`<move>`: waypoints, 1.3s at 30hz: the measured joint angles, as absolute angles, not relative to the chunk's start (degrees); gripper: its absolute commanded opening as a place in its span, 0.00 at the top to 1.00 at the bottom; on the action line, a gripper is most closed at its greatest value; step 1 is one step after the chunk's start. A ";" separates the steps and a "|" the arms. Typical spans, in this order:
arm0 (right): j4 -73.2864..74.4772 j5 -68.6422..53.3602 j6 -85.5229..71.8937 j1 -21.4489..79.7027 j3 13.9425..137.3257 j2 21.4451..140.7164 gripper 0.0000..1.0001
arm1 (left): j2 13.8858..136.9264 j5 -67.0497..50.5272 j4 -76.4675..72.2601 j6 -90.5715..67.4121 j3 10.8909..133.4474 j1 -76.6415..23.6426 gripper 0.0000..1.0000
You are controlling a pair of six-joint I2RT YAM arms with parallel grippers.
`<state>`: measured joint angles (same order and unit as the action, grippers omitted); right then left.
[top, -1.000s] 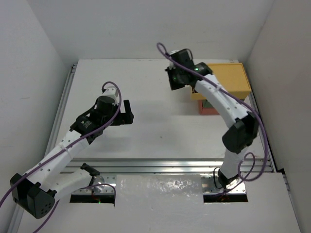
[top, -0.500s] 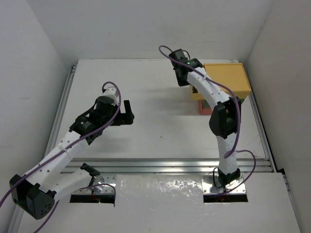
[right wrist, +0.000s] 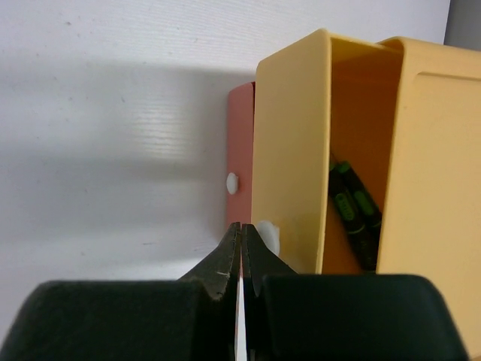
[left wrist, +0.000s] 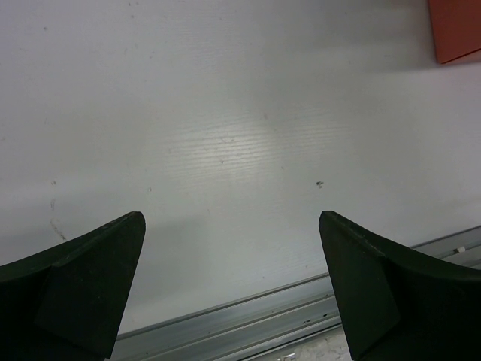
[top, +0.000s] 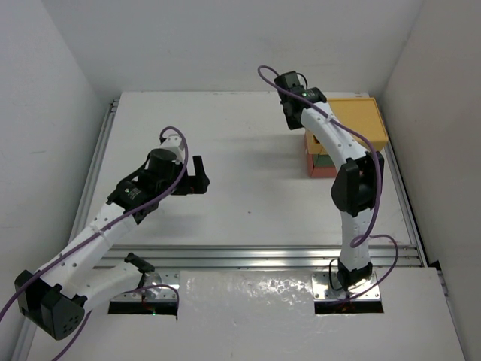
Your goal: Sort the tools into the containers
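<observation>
Right jaws: clenched tip to tip, only a hairline between them, nothing gripped. The tips sit right at the white knob [right wrist: 267,237] on the yellow drawer [right wrist: 289,135] front, the knob just to their right; I cannot tell whether they touch.

The drawer stands pulled out. Screwdrivers [right wrist: 353,207] with black-and-green handles lie inside, beyond and right of the tips, already sorted. The red drawer [right wrist: 240,150] front, with its own knob [right wrist: 232,181], sits straight ahead of the tips, further back.

My reading: pinched jaws make a blunt poker, so this looks set for nudging the yellow front closed, not for a grasp.

Left jaws: released, spread wide, hanging over bare tabletop [left wrist: 225,113] with nothing between them. Probably parked out of the right arm's way.
</observation>
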<state>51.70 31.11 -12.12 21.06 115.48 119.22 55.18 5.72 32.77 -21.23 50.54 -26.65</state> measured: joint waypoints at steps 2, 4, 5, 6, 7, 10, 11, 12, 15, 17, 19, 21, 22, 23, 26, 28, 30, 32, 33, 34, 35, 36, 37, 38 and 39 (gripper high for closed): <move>51.51 31.09 -11.60 20.73 114.50 119.20 1.00 | 55.18 5.67 32.77 -21.23 50.54 -26.65 0.00; 51.48 31.14 -11.20 20.14 113.67 119.20 1.00 | 55.18 5.54 32.77 -21.23 50.54 -26.65 0.00; 51.46 31.16 -11.00 19.79 113.32 119.20 1.00 | 55.18 5.50 32.77 -21.23 50.54 -26.65 0.00; 51.40 31.18 -10.87 19.44 112.99 119.20 1.00 | 55.18 5.43 32.75 -21.23 50.54 -26.65 0.00; 51.05 31.33 -10.68 19.07 112.33 119.07 1.00 | 55.18 5.32 32.77 -21.23 50.54 -26.65 0.00; 50.63 31.70 -10.41 18.44 110.26 118.41 1.00 | 55.20 5.15 32.75 -21.23 50.52 -26.65 0.00; 50.63 32.01 -10.37 18.28 109.97 118.30 1.00 | 55.24 5.08 32.73 -21.21 50.52 -26.65 0.00; 50.52 32.27 -10.31 18.15 109.73 118.15 1.00 | 55.29 5.06 32.71 -21.21 50.50 -26.65 0.00; 50.17 33.21 -10.11 18.13 109.47 117.69 1.00 | 55.40 5.04 32.49 -21.21 50.26 -26.70 0.00; 49.87 33.47 -10.04 18.13 109.47 117.34 1.00 | 55.40 5.04 32.47 -21.21 50.02 -26.70 0.00; 49.76 33.45 -10.04 18.15 109.47 116.95 1.00 | 55.40 5.04 32.42 -21.21 49.87 -26.79 0.00; 49.65 33.39 -10.07 18.13 109.32 116.53 1.00 | 55.40 5.04 32.42 -21.21 49.78 -26.94 0.00; 49.65 33.23 -10.07 18.13 109.30 116.36 1.00 | 55.40 5.04 32.40 -21.21 49.78 -26.94 0.00; 49.65 33.15 -10.07 18.15 109.30 116.27 1.00 | 55.40 5.04 32.38 -21.21 49.78 -26.94 0.00; 49.60 32.56 -10.07 18.13 109.10 115.77 1.00 | 55.40 5.04 32.38 -21.21 49.78 -26.96 0.00; 49.63 32.27 -10.04 18.13 108.57 115.04 1.00 | 55.40 5.06 32.40 -21.21 49.78 -26.96 0.00; 49.98 31.48 -10.09 18.13 108.51 114.39 1.00 | 55.40 5.15 32.40 -21.23 49.78 -26.96 0.00; 50.61 28.34 -10.46 18.22 108.49 113.16 0.91 | 55.35 5.76 32.42 -21.30 49.78 -26.96 0.00; 50.54 25.32 -10.55 18.24 108.12 112.12 0.81 | 55.24 6.63 32.56 -21.54 49.78 -26.98 0.00; 49.89 21.26 -10.85 18.24 106.76 110.28 0.46 | 55.07 7.99 32.82 -21.85 49.80 -27.00 0.00; 49.30 17.98 -11.46 18.52 104.99 107.90 0.39 | 54.83 9.54 33.23 -22.24 49.87 -27.03 0.00; 48.86 15.11 -11.25 19.05 102.65 104.79 0.32 | 54.63 11.51 34.00 -22.70 50.26 -27.03 0.00; 47.92 13.26 -11.55 19.92 99.79 100.82 0.19 | 54.54 13.74 35.00 -23.24 50.94 -27.03 0.00; 47.27 12.51 -12.16 21.04 97.10 96.82 0.13 | 54.54 16.51 36.71 -23.97 52.31 -27.03 0.00; 47.05 12.05 -12.69 22.17 94.63 92.31 0.05 | 54.61 19.25 38.39 -24.73 54.22 -27.03 0.00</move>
